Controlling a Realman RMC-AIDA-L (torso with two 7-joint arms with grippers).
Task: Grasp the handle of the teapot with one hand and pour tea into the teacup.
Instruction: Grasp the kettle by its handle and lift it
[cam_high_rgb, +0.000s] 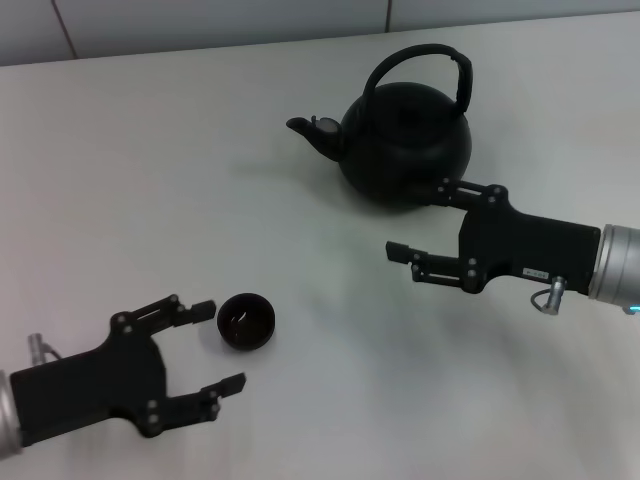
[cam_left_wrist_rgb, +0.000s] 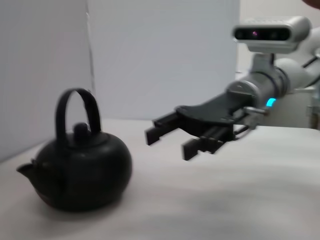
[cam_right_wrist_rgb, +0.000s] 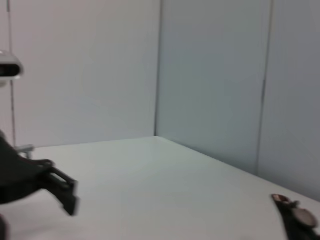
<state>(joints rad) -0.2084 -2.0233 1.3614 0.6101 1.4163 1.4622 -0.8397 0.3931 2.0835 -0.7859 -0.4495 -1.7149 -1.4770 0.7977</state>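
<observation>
Teapot spout cropped in right wrist view; handle free.

The teapot stands on the counter toward the far side, right of centre, with its spout pointing to the robot's left. The handle arches upright over the pot's top. The teacup sits on the counter nearer the robot and to the left, well apart from the teapot. The left claw lies at the near left, one finger touching or just beside the teacup's left edge, the other nearer the robot and below the cup. The right claw reaches in from the right, just in front of the teapot, its far finger close against the pot's lower right side.
</observation>
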